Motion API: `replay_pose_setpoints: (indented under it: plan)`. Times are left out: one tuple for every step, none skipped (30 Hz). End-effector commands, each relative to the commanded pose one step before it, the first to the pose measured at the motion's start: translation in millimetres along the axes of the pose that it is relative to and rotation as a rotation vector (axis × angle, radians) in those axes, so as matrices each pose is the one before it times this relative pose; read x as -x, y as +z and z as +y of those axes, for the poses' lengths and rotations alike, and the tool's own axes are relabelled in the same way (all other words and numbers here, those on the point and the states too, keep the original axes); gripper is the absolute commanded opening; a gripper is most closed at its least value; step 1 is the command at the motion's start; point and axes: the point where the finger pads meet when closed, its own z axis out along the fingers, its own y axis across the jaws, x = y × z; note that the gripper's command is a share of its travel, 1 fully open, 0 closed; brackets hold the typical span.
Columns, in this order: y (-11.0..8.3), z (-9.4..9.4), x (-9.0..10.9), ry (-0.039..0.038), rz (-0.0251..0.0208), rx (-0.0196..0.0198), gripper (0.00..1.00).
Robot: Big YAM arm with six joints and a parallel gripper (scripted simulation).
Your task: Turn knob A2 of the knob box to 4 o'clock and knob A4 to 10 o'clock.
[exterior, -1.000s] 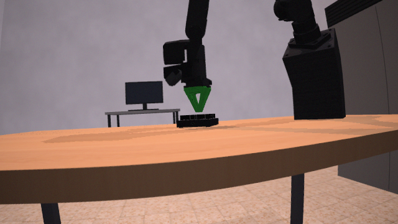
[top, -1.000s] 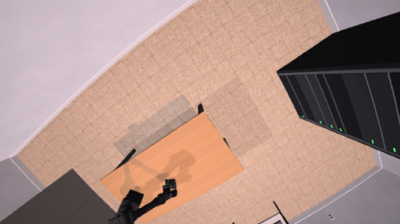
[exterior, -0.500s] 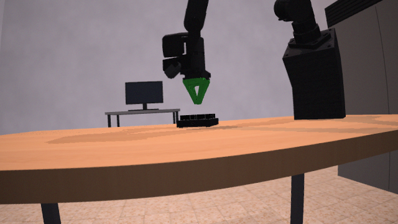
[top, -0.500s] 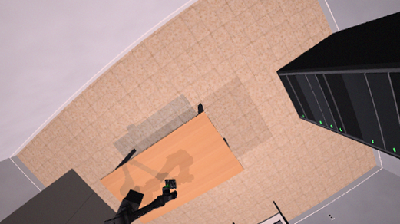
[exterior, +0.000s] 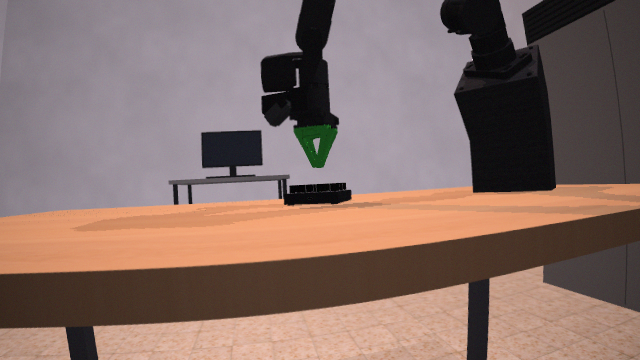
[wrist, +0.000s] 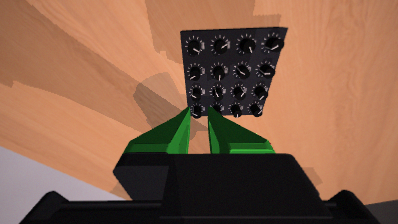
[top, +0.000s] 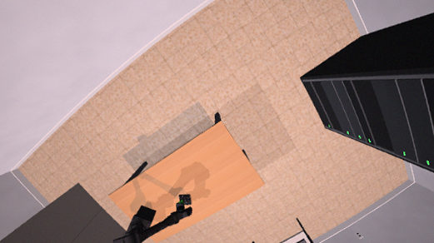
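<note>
Knob box (top: 185, 195) (exterior: 318, 198) (wrist: 230, 59) is sitting on the counter (top: 222, 158) (exterior: 320, 240) (wrist: 340, 100), feet down as far as I'm seeing. My tool (top: 181, 202) (exterior: 318, 166) (wrist: 199, 112) is hovering just above the box, fingers slightly parted, pinching nothing. Risks: knobs are standing close, so a low or off-centre descent could be nudging a neighbour; a skewed grip could be slipping or dragging the box. White lines are looking tiny, so I could be misjudging hours. Box: dark, squarish, matte; knobs round, black. Tool: green tapering wedges. Counter: smooth orange wood grain. Beyond the box, a flat dark monitor (exterior: 231, 148) is standing.
</note>
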Motion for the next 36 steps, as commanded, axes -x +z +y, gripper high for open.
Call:
replay_pose_setpoints:
  plan:
    - [1.51, -2.61, -0.06, -0.00188, 0.00672, -0.00223, 0.19]
    - [0.0, 0.0, 0.0, 0.0, 0.0, 0.0, 0.19]
    - [0.0, 0.0, 0.0, 0.0, 0.0, 0.0, 0.19]
    - [0.0, 0.0, 0.0, 0.0, 0.0, 0.0, 0.19]
    - [0.0, 0.0, 0.0, 0.0, 0.0, 0.0, 0.19]
    - [0.0, 0.0, 0.0, 0.0, 0.0, 0.0, 0.19]
    - [0.0, 0.0, 0.0, 0.0, 0.0, 0.0, 0.19]
    - [0.0, 0.0, 0.0, 0.0, 0.0, 0.0, 0.19]
    - [0.0, 0.0, 0.0, 0.0, 0.0, 0.0, 0.19]
    - [0.0, 0.0, 0.0, 0.0, 0.0, 0.0, 0.19]
    - [0.0, 0.0, 0.0, 0.0, 0.0, 0.0, 0.19]
    - [0.0, 0.0, 0.0, 0.0, 0.0, 0.0, 0.19]
    - [0.0, 0.0, 0.0, 0.0, 0.0, 0.0, 0.19]
    - [0.0, 0.0, 0.0, 0.0, 0.0, 0.0, 0.19]
    - [0.0, 0.0, 0.0, 0.0, 0.0, 0.0, 0.19]
    - [0.0, 0.0, 0.0, 0.0, 0.0, 0.0, 0.19]
    - [0.0, 0.0, 0.0, 0.0, 0.0, 0.0, 0.19]
    - [0.0, 0.0, 0.0, 0.0, 0.0, 0.0, 0.19]
    - [0.0, 0.0, 0.0, 0.0, 0.0, 0.0, 0.19]
    - [0.0, 0.0, 0.0, 0.0, 0.0, 0.0, 0.19]
    - [0.0, 0.0, 0.0, 0.0, 0.0, 0.0, 0.19]
    - [0.0, 0.0, 0.0, 0.0, 0.0, 0.0, 0.19]
    - [0.0, 0.0, 0.0, 0.0, 0.0, 0.0, 0.19]
    - [0.0, 0.0, 0.0, 0.0, 0.0, 0.0, 0.19]
    - [0.0, 0.0, 0.0, 0.0, 0.0, 0.0, 0.19]
    - [0.0, 0.0, 0.0, 0.0, 0.0, 0.0, 0.19]
    - [-1.41, 0.37, 0.33, 0.00066, -0.0011, -0.00002, 0.19]
    - [-7.98, 3.19, 4.86, -0.00402, -0.01821, 0.00422, 0.19]
    - [-6.16, -0.33, 3.68, 0.00399, -0.01163, 0.00077, 0.19]
    - [0.0, 0.0, 0.0, 0.0, 0.0, 0.0, 0.19]
    - [0.0, 0.0, 0.0, 0.0, 0.0, 0.0, 0.19]
    - [-3.65, 1.02, 0.74, 0.0023, -0.0011, 0.00006, 0.19]
    - [-4.05, 1.23, 0.73, 0.00184, -0.00101, 0.00061, 0.19]
    - [-3.68, 1.09, 0.68, 0.00246, -0.00108, 0.00035, 0.19]
    - [-2.65, 0.81, 0.51, 0.00177, -0.00087, 0.00028, 0.19]
    - [-1.3, 0.43, 0.31, 0.0008, -0.00052, 0.00018, 0.19]
